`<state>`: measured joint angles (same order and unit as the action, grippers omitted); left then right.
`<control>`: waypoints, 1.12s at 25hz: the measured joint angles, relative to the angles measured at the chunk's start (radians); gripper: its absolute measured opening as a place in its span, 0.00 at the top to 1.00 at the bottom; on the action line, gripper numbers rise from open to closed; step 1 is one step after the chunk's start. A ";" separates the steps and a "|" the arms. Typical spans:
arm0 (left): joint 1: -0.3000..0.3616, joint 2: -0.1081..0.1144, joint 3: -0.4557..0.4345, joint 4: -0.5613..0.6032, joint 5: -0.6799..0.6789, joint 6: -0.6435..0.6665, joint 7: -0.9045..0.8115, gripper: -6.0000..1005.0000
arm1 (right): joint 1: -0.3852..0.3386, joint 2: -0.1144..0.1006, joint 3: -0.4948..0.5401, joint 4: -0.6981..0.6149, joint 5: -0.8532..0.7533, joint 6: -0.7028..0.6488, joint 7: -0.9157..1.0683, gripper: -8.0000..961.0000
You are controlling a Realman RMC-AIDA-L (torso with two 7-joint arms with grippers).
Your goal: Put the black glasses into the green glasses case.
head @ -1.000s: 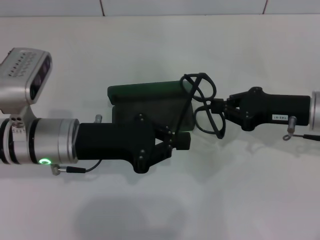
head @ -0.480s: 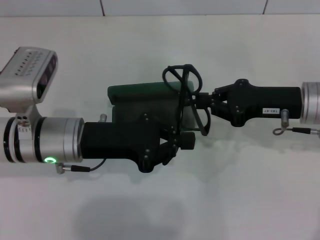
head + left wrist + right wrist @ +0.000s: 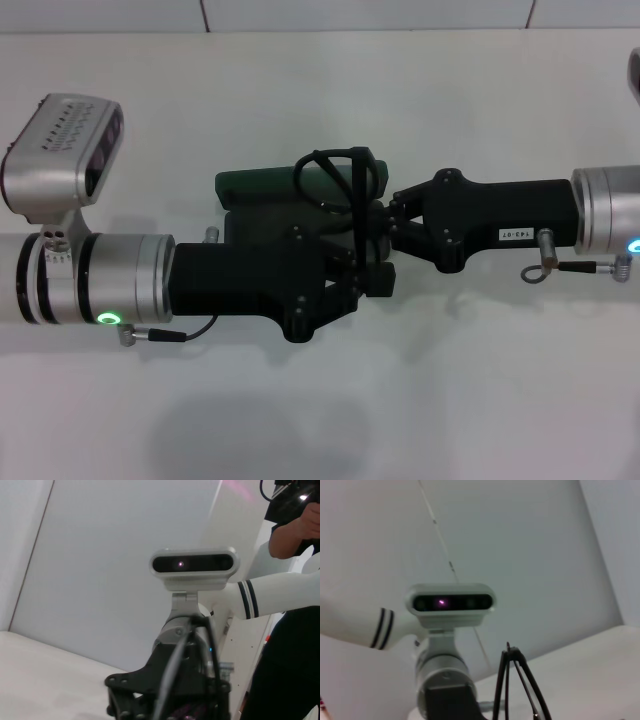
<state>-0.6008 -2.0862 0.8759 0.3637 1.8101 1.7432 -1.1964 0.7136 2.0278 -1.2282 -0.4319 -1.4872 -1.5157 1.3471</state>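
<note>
The green glasses case [image 3: 262, 184] lies open at the table's middle, its lid standing at the far side. Its base is mostly hidden under my left gripper [image 3: 372, 281], whose fingertips are together at the case's near right edge. My right gripper [image 3: 376, 222] comes in from the right and is shut on the black glasses [image 3: 334, 178]. It holds them over the right part of the open case. The thin black frame also shows in the right wrist view [image 3: 514, 680] and in the left wrist view [image 3: 201, 645].
The white table [image 3: 480, 400] runs all around the case. A tiled wall edge [image 3: 370, 14] lies at the far side. The left arm's wrist camera [image 3: 65, 155] sticks out at the left. A person [image 3: 295, 525] stands behind the right arm in the left wrist view.
My right gripper has moved left with the glasses, from beside the case's right end to over the case. The left arm has shifted slightly right.
</note>
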 joint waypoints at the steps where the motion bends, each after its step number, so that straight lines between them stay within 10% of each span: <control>1: 0.000 0.000 0.000 0.000 0.000 0.000 0.000 0.99 | 0.001 0.000 -0.002 0.000 0.003 -0.008 0.000 0.90; 28: -0.001 0.000 0.000 0.000 0.000 0.000 0.000 0.99 | 0.004 0.000 -0.017 0.000 0.015 -0.033 0.003 0.88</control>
<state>-0.6013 -2.0861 0.8759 0.3636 1.8101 1.7434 -1.1964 0.7179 2.0280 -1.2450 -0.4320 -1.4723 -1.5489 1.3499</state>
